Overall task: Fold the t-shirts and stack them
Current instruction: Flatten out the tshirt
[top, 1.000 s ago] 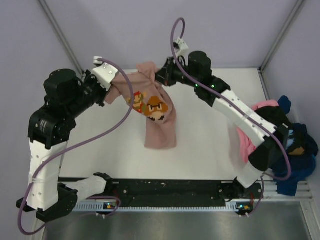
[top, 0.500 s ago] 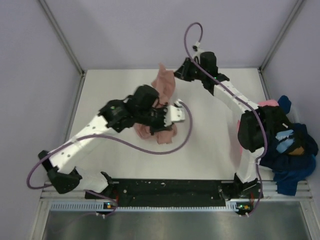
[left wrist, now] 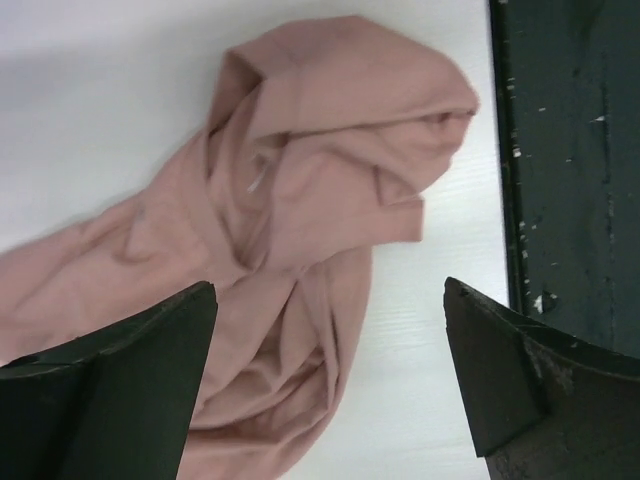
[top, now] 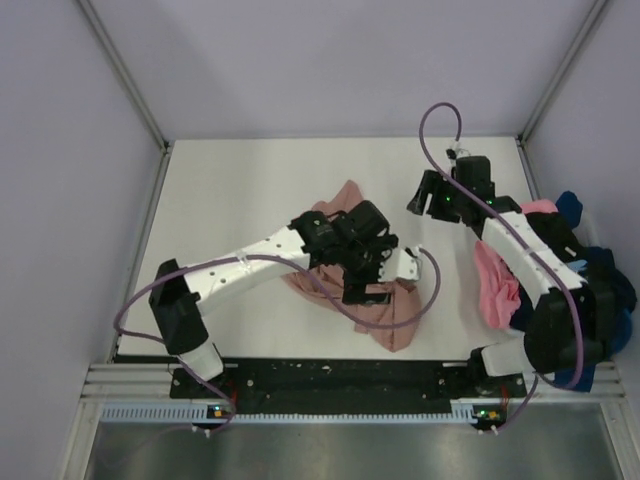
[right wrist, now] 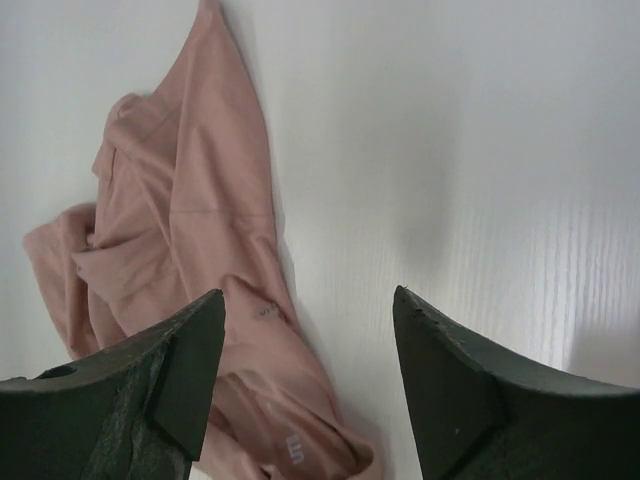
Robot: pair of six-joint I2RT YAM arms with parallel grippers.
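The dusty rose-pink t-shirt (top: pixel 385 315) lies crumpled on the white table (top: pixel 230 190), with no print showing. My left gripper (top: pixel 372 278) hovers well above its middle, open, nothing between the fingers. In the left wrist view the t-shirt (left wrist: pixel 300 150) is bunched below the wide-apart jaws of the left gripper (left wrist: pixel 328 290). My right gripper (top: pixel 424 196) stands open to the right of the cloth and apart from it. Its wrist view has the t-shirt (right wrist: pixel 180 200) at the left and the right gripper (right wrist: pixel 308 295) over the cloth's edge and bare table.
A heap of other t-shirts sits at the table's right edge: bright pink (top: pixel 495 285), navy (top: pixel 600 330) and black (top: pixel 560 235), partly under the right arm. The black base rail (top: pixel 340 375) runs along the near edge, also seen as the rail (left wrist: pixel 570 150) in the left wrist view.
Both grippers opened and let go of the rose t-shirt, which dropped from a held-up spread into a crumpled heap. The left arm swung right and nearer; the right arm drew back rightward.
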